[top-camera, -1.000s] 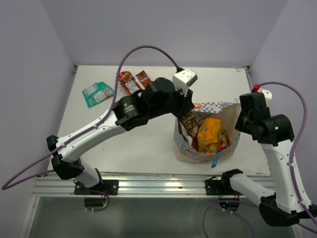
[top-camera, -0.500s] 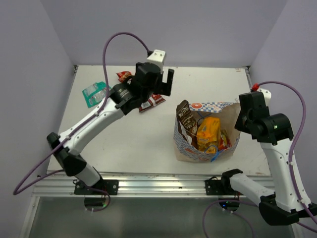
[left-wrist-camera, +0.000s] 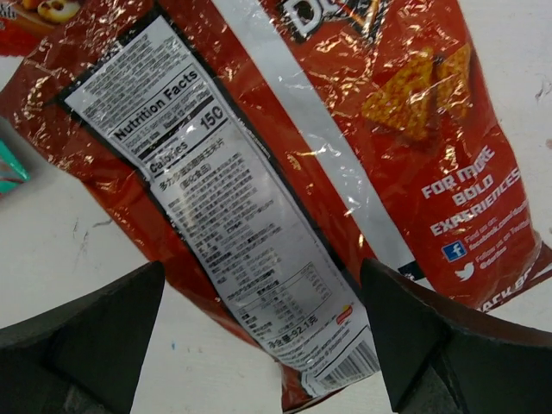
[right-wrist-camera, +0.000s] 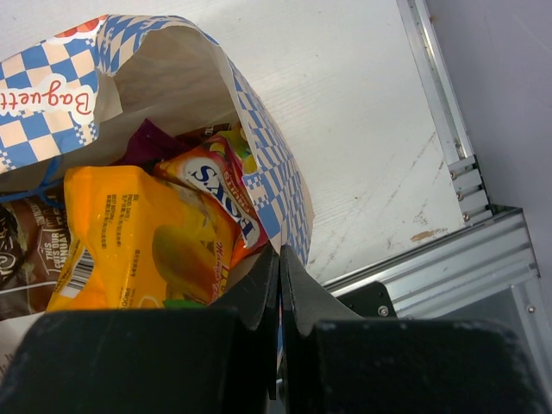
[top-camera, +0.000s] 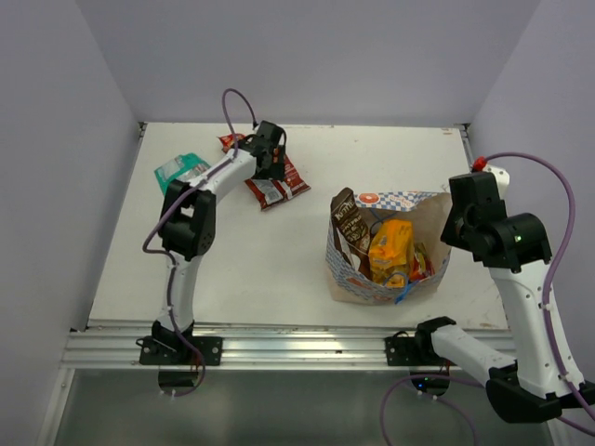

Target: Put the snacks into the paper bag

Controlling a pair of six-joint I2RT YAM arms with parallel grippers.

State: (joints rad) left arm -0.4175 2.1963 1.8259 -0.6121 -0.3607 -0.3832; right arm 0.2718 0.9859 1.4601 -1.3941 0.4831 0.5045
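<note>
I am seeing the chip bag [left-wrist-camera: 285, 172] glaring red, with a silver stripe, a white panel of black print and orange triangles. The paper bag [right-wrist-camera: 267, 185] is showing blue-and-white checks with red lettering. Inside, an orange-yellow packet [right-wrist-camera: 138, 233], a brown packet [top-camera: 351, 228] and a purple packet [right-wrist-camera: 151, 142] are showing; a teal packet [top-camera: 179, 172] is lying on the white table [top-camera: 270, 260].

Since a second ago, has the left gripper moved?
Yes. The left gripper has swung left, away from the paper bag, toward the far edge of the table. It now hangs open over the red chip bag.
</note>
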